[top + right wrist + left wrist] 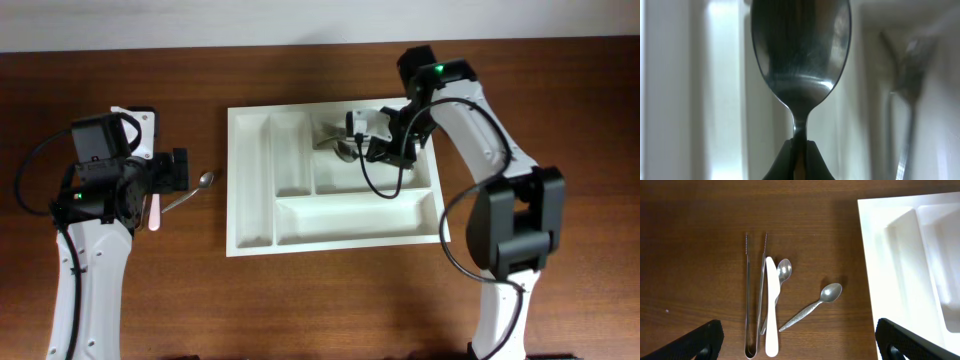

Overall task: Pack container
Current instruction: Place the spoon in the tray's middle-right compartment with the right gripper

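The container (250, 215) is a large white tray with compartments at the table's middle; its corner shows in the left wrist view (890, 245). My right gripper (372, 140) is shut on a large metal spoon (800, 55) and holds it over the upper right compartment, where a fork (907, 80) lies. My left gripper (797, 347) is open and empty above loose cutlery left of the tray: metal tongs (754, 300), a white knife (771, 310), a spoon (782, 275) partly under the knife, and a small spoon (812, 306).
A small white bracket (140, 125) sits on the left gripper. The small spoon (190, 192) and the knife (155, 212) show beside the left arm in the overhead view. Bare wood lies in front of the tray.
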Robot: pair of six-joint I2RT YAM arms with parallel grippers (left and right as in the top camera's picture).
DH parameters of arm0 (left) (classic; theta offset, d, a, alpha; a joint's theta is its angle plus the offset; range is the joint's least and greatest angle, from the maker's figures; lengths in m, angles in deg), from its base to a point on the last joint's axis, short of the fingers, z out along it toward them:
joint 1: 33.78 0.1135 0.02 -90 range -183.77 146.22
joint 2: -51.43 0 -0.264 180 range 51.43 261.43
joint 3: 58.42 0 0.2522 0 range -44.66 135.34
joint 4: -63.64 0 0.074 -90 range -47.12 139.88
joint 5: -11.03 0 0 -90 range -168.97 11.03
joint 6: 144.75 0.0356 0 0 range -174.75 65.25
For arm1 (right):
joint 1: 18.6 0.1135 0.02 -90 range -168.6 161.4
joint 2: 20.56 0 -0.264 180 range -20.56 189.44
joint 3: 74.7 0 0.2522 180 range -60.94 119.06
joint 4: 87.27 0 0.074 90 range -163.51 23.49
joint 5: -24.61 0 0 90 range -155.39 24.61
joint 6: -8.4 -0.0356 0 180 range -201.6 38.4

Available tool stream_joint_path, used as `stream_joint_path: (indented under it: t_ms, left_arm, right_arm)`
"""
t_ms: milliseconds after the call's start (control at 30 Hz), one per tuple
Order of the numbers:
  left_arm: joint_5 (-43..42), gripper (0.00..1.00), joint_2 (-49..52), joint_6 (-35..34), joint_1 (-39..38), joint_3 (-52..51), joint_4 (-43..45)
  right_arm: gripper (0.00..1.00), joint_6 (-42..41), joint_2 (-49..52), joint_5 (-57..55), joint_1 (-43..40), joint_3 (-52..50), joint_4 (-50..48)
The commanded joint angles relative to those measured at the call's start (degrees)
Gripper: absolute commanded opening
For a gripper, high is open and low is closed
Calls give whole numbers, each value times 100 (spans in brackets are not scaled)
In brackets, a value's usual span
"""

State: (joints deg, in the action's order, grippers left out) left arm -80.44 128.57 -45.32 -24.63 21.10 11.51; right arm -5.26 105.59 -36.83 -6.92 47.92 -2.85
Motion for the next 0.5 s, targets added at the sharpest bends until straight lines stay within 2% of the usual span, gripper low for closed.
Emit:
stream_joint_path:
  t_ms: [0, 133, 167, 200, 233, 267, 333, 367, 467]
  left_arm:
    - [-2, 99, 13, 74, 17, 98, -7]
    - [-2, 99, 13, 74, 17, 98, -7]
    - [0, 99, 13, 74, 17, 98, -7]
    - [-2, 99, 13, 74, 17, 98, -7]
    - [-2, 99, 13, 74, 17, 98, -7]
    - [-2, 99, 13, 74, 17, 98, -7]
    - [-2, 99, 13, 74, 17, 98, -7]
    - [-2, 99, 13, 74, 17, 98, -7]
    - [-2, 99, 13, 74, 17, 98, -7]
  right_arm:
    - [4, 144, 382, 72, 68, 33, 0]
    - [5, 136, 503, 74, 68, 33, -42]
    - [13, 120, 496, 72, 70, 48, -33]
    - [27, 79, 474, 70, 68, 74, -13]
    - [33, -96, 459, 50, 68, 118, -15]
    - [35, -354, 426, 11, 68, 195, -13]
    - [47, -1014, 363, -76, 68, 385, -9]
    - [49, -1429, 317, -149, 68, 518, -4]
    - [47, -2529, 173, -691, 37, 1040, 68]
